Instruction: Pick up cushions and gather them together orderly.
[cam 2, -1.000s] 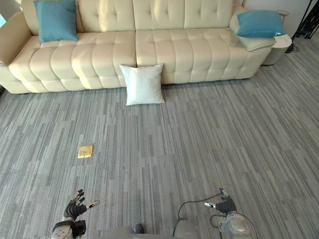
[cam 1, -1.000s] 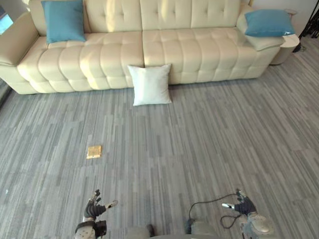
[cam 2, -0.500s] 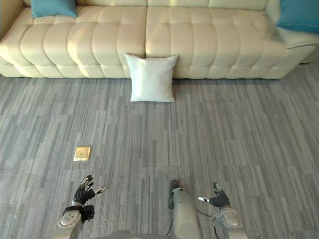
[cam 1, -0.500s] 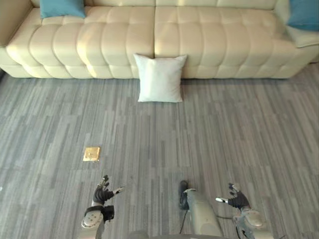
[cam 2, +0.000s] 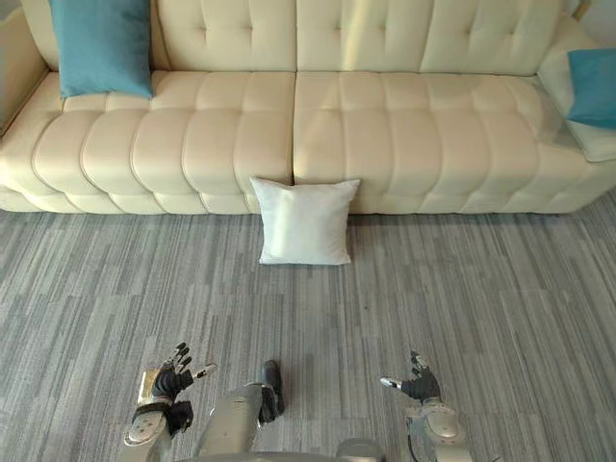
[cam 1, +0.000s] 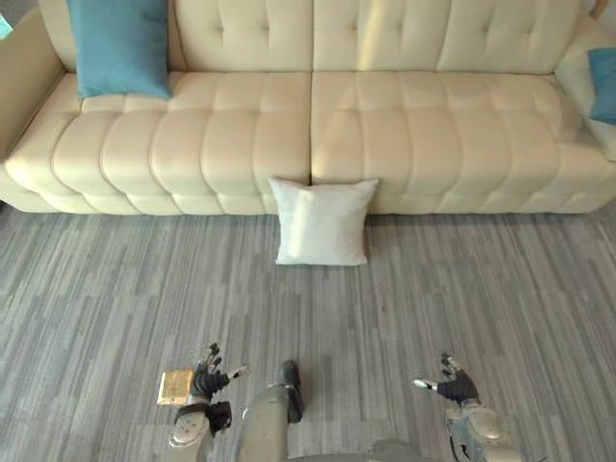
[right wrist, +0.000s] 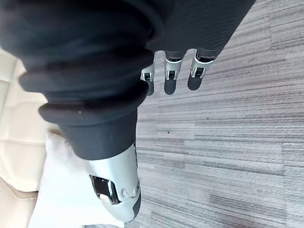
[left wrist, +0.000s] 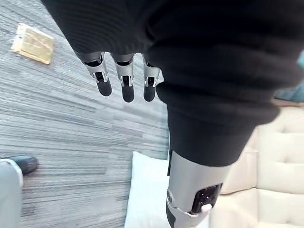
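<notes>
The view now sits closer to the sofa [cam 1: 423, 135] than before; the cushions stay put; left hand [cam 1: 205, 377] and right hand [cam 1: 450, 388] show loosely spread, empty fingers; the white cushion [cam 1: 322, 221] lies well beyond the fingertips, between both hands; a blue cushion [cam 1: 117, 46] and a second blue cushion [cam 1: 604, 85] sit farther off, well apart; I judge nothing gathered yet.

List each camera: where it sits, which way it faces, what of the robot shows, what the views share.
Left eye view: on the head, looking down at sofa and carpet; left hand and right hand, both open, at the bottom.
Right eye view: beside it, same scene, same hands.
Left wrist view: along the left hand's straight fingers, toward a brass floor plate.
Right wrist view: along the right hand's fingers, over carpet.
Shared: all four show the white cushion against the sofa's front.
</notes>
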Motion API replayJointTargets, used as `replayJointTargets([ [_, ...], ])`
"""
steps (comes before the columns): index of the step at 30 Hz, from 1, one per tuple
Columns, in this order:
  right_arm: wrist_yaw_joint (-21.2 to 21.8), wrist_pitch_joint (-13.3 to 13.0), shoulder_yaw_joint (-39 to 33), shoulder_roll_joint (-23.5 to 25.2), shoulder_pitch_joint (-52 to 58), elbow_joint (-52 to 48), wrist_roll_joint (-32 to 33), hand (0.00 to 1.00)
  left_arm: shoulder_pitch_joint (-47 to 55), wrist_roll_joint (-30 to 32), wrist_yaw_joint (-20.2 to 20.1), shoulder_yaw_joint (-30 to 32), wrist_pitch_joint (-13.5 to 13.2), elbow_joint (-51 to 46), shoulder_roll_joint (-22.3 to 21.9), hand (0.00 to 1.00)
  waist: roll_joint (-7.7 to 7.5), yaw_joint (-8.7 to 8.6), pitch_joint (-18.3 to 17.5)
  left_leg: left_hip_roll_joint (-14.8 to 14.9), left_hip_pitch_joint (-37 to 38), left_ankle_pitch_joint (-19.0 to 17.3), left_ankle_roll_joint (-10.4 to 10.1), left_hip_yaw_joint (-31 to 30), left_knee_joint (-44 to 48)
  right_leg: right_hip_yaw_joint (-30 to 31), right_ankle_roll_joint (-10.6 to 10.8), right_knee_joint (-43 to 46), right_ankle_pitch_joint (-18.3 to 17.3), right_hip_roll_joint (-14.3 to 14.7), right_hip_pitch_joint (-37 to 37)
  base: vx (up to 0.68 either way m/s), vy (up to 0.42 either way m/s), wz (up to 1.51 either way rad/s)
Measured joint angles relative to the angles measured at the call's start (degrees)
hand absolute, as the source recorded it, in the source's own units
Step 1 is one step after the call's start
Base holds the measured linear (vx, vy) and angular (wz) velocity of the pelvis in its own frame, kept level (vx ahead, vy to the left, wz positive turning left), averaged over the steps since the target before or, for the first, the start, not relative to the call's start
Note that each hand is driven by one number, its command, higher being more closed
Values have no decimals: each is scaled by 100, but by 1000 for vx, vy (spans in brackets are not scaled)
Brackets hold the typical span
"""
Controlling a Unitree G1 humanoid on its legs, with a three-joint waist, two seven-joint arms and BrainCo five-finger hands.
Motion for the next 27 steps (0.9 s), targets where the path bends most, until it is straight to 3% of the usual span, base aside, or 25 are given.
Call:
replayJointTargets([
  [2,2,-13,85,23,-52,-11,-1,0,-7,0,6,-55,0,9,77,0,30,-53,11,27,531,-2,-3,-88,-356,-388,-300,-250,-248,83,-372,425,16,22],
  [3,2,-15,90,36,-70,-11,-1,0,-21,-2,4,-57,-1,10,97,0,39,-58,12,93,768,-1,-5,-78,-502,-635,-375,-897,-385,197,-606,406,-33,21],
  [6,3,-11,90,39,-64,-2,-1,0,-14,-1,-3,-51,-1,80,91,0,62,-135,19,266,1025,-90,-157,-84,-550,-813,-465,-2734,-245,551,-894,382,-117,23],
  [7,2,-11,88,57,-46,-3,0,0,9,0,-6,-50,-1,185,98,0,10,-199,-9,273,1123,-201,-344,-64,-566,-689,-485,-3822,276,737,-920,382,-163,32],
  [8,1,-10,84,71,62,10,0,0,15,1,-5,-54,4,309,113,0,-188,-203,-60,177,1308,-389,-592,-61,-570,-437,-563,-4493,1056,778,-924,469,-236,31],
  [9,2,-10,84,91,122,45,-1,0,37,4,-5,-49,6,357,127,0,-310,-201,-89,110,1404,-497,-664,-83,-557,-281,-743,-4496,1620,751,-922,397,-213,14],
  [10,0,22,64,2,112,227,-1,0,18,14,-2,-39,47,547,-31,0,-85,-191,-112,318,1566,-655,-764,-143,-459,-305,-890,-4045,1511,899,-961,475,-287,11],
  [11,7,29,59,20,200,211,-1,0,123,42,-22,-35,40,550,-65,0,-18,-214,-216,474,1498,-749,-931,-211,-45,-369,-900,-3987,1110,993,-904,383,-225,0],
  [12,9,29,32,27,217,208,-1,0,144,50,-16,-27,37,542,-109,0,54,-206,-213,617,1389,-787,-992,-234,334,-405,-944,-4009,1026,1091,-811,436,-320,2],
  [14,1,34,14,39,287,80,3,0,156,102,-46,27,39,506,-276,0,273,-198,-189,1312,433,-523,-1295,-323,2654,-580,-1045,-4376,853,1470,-311,338,-249,1],
  [16,-9,53,17,67,325,-12,6,0,203,102,-107,23,38,459,-381,0,288,-147,-135,1670,-45,-568,-1291,-299,3692,-538,-1164,-4526,772,1668,72,244,-132,-16],
  [17,-19,53,10,90,286,-12,8,0,217,103,-115,17,46,460,-428,0,256,-116,-126,1651,-144,-607,-1227,-288,3684,-478,-1187,-4609,750,1681,225,305,-137,-42],
  [18,-28,51,-2,104,255,-16,10,0,226,103,-125,-2,46,460,-471,0,163,-57,-97,1575,-220,-655,-1149,-199,3338,-344,-1186,-4744,748,1681,341,228,-83,-43],
  [20,-28,51,-12,95,150,-18,10,0,210,103,-121,0,45,456,-487,0,184,41,-97,1392,-357,-679,-1108,-281,2443,-109,-1155,-4862,754,1676,473,243,-20,-65],
  [22,-27,36,-40,76,81,-21,10,0,213,103,-118,-14,42,456,-491,0,250,117,-114,1145,-247,-595,-1158,-580,1099,89,-1066,-4851,778,1677,467,215,81,-65],
  [23,-26,20,-46,33,79,-21,10,0,228,103,-116,-48,42,461,-500,0,395,115,-142,1111,-167,-277,-1092,-672,431,187,-997,-4821,735,1744,456,183,179,-64],
  [24,-25,27,-45,54,79,-14,7,0,217,104,-112,-43,43,496,-481,0,410,131,-148,1079,-16,19,-1009,-607,343,363,-907,-4770,666,1730,486,183,196,-56],
  [27,-24,-6,-43,90,86,-83,7,0,93,130,-120,-104,32,506,-372,0,260,79,-211,837,110,2,-907,-395,48,517,-760,-4789,582,1490,473,222,212,-21],
])
